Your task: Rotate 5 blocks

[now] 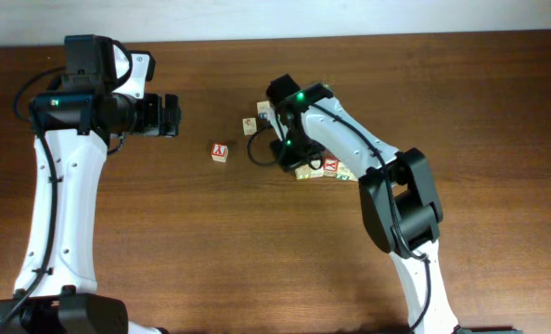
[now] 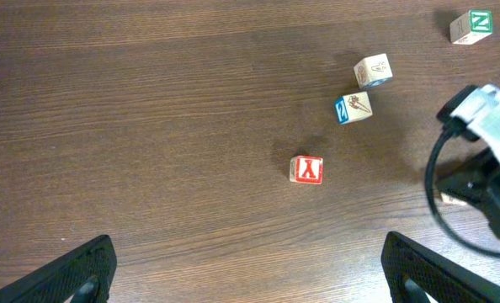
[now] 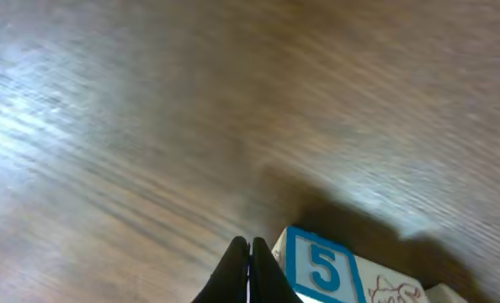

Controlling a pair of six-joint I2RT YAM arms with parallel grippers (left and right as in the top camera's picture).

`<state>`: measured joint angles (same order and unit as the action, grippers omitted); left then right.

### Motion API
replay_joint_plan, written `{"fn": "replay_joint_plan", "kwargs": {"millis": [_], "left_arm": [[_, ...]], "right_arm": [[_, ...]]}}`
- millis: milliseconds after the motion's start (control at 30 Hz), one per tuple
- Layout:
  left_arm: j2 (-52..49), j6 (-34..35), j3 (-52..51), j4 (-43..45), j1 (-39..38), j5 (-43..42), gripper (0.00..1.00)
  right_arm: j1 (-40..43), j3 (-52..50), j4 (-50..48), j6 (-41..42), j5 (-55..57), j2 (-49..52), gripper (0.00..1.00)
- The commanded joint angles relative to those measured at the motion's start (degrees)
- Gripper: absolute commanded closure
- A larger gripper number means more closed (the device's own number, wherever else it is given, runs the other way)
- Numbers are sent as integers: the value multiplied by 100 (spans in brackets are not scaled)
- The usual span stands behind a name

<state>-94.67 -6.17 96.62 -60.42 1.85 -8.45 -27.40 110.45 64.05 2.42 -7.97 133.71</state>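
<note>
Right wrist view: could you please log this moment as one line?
right gripper shut, empty | beside blue-5 cube | left gripper open, empty

The red-Y block stands alone, with bare surface all round it. The right arm overhangs the clustered blocks, barring approach from above there.

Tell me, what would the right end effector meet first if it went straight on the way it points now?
Probably the bare table: the shut right end effector points at wood. The blue 5 cube lies just beside its tips, seemingly out of line.
</note>
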Motion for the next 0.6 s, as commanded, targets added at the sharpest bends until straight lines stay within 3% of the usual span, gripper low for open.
{"fn": "replay_joint_plan", "kwargs": {"millis": [0,200,367,467,567], "left_arm": [[-31,55,109,7,20,-79,1],[-31,55,107,9,20,-79,1],[-31,55,107,7,20,-79,1],[-31,55,107,7,20,-79,1],[-31,55,109,7,20,-79,1]], "right_arm": [[195,79,24,105,79,-111,95],[203,114,28,105,63,-129,96],[245,903,494,192,11,-638,96],[673,916,802,1220,525,-754,96],[1054,302,667,1462,503,-710,96]]}}
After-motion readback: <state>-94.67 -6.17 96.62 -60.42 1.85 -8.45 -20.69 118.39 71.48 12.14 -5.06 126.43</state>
